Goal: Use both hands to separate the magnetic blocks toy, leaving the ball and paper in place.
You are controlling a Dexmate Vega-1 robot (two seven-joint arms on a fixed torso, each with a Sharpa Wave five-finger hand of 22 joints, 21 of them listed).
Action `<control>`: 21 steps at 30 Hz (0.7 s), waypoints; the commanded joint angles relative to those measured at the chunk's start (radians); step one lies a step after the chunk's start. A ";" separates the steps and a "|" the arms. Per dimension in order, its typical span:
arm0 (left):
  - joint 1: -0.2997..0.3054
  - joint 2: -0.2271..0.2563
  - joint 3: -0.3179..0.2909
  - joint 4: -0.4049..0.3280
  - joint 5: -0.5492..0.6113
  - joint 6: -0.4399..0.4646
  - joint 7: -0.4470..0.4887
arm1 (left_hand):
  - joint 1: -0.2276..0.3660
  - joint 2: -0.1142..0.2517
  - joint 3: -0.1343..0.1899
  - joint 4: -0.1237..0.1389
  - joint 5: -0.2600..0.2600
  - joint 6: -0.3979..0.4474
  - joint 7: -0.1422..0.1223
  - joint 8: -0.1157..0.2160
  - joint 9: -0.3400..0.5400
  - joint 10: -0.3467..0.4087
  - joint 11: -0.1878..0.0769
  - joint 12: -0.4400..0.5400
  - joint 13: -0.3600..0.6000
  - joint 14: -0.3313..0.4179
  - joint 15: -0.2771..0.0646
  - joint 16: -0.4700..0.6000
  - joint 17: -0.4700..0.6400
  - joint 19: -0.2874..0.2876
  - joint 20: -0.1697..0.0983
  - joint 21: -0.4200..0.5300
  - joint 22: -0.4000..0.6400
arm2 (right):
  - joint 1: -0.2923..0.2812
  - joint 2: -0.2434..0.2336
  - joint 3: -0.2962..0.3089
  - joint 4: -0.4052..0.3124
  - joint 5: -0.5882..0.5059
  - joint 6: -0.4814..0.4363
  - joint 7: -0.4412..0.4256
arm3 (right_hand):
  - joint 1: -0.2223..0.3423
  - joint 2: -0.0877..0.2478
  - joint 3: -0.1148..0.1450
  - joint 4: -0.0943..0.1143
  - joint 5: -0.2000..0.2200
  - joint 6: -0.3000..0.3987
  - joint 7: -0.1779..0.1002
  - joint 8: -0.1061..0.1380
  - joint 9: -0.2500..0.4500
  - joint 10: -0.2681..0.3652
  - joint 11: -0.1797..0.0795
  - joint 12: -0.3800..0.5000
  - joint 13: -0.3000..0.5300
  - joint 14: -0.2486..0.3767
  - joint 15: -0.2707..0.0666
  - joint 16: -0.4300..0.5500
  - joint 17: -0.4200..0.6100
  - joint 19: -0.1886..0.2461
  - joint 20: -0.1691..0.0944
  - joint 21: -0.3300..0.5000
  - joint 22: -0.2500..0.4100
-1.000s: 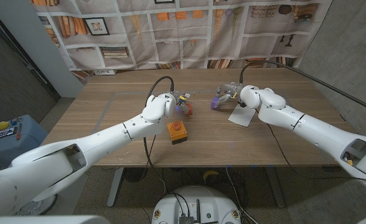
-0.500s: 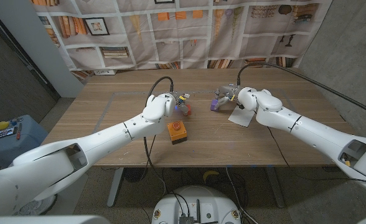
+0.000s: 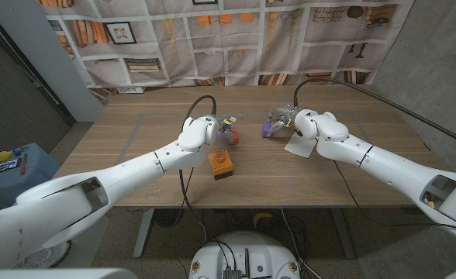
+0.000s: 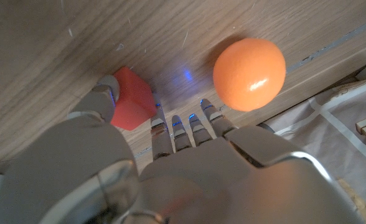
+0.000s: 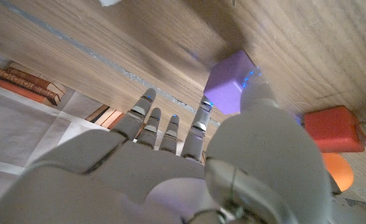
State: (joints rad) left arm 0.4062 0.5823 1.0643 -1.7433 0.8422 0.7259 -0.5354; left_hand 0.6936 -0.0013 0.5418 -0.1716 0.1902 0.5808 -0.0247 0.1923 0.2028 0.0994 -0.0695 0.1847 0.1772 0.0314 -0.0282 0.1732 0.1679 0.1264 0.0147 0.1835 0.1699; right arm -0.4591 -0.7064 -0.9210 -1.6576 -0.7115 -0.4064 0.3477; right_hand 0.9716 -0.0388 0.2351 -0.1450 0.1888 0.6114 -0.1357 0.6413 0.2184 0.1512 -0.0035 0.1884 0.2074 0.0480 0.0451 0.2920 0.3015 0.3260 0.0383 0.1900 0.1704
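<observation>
The toy is in two parts with a gap between them. In the left wrist view the red block (image 4: 132, 98) sits on the table, and my left hand (image 3: 204, 132) is open beside it. The orange ball (image 4: 249, 73) lies just beyond that block, untouched. My right hand (image 3: 296, 120) pinches the purple block (image 5: 229, 89) between thumb and a finger. From the head camera the purple block (image 3: 268, 129) is right of the red block (image 3: 234, 136). The white paper (image 3: 302, 144) lies under my right wrist.
An orange box with a red button (image 3: 221, 164) stands in front of my left hand. Black cables arch over both wrists. A printed bookshelf backdrop hangs behind the table's far edge (image 3: 236, 87).
My right arm has shifted slightly to the left toward the middle of the table. Both blocks and my left hand stay about where they were.
</observation>
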 commanded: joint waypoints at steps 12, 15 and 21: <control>-0.025 0.001 0.004 -0.005 0.003 -0.010 -0.058 | -0.003 -0.061 -0.042 -0.005 0.008 -0.169 0.034 -0.022 -0.003 -0.059 0.023 0.000 0.004 -0.038 0.017 0.000 0.004 -0.027 0.004 0.000 0.001 | -0.003 -0.007 0.005 -0.017 -0.035 0.019 0.047 | -0.070 -0.043 -0.016 0.005 0.017 -0.224 0.070 -0.078 0.017 -0.125 0.034 -0.005 0.006 -0.060 0.045 -0.042 0.000 -0.044 0.021 -0.005 0.001; -0.028 0.004 0.003 -0.009 0.006 -0.011 -0.063 | -0.005 -0.075 -0.053 -0.004 0.008 -0.200 0.041 -0.019 -0.005 -0.072 0.028 0.000 0.004 -0.048 0.018 0.001 0.004 -0.036 0.003 0.000 0.002 | 0.001 -0.009 0.006 -0.017 -0.034 0.027 0.061 | -0.084 -0.045 -0.017 0.008 0.021 -0.266 0.077 -0.093 0.022 -0.150 0.046 -0.005 0.007 -0.078 0.057 -0.051 0.002 -0.062 0.027 -0.008 0.001; -0.026 0.014 0.001 -0.037 0.026 0.001 -0.073 | -0.005 -0.086 -0.063 -0.002 0.010 -0.255 0.043 -0.019 -0.008 -0.095 0.037 0.000 0.004 -0.067 0.025 0.000 0.005 -0.051 0.004 -0.001 0.002 | -0.010 -0.018 0.020 -0.023 -0.022 0.037 0.055 | -0.122 -0.053 -0.029 0.020 0.027 -0.319 0.084 -0.112 0.029 -0.175 0.056 -0.002 0.007 -0.097 0.063 -0.059 0.004 -0.081 0.034 -0.008 0.001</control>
State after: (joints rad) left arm 0.3828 0.5841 1.0715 -1.7466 0.8477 0.7150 -0.5916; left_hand 0.6884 -0.0777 0.4826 -0.1754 0.1932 0.3434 0.0164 0.1699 0.1934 0.0156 -0.0353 0.1848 0.1794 -0.0239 -0.0053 0.1733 0.1701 0.0810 0.0187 0.1836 0.1698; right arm -0.4642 -0.7134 -0.9170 -1.6739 -0.7444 -0.3902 0.3858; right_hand 0.8734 -0.0867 0.2139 -0.1298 0.2048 0.3141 -0.0520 0.5370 0.2437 -0.0097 0.0502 0.1846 0.2120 -0.0396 0.1037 0.2350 0.2998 0.2505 0.0704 0.1811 0.1703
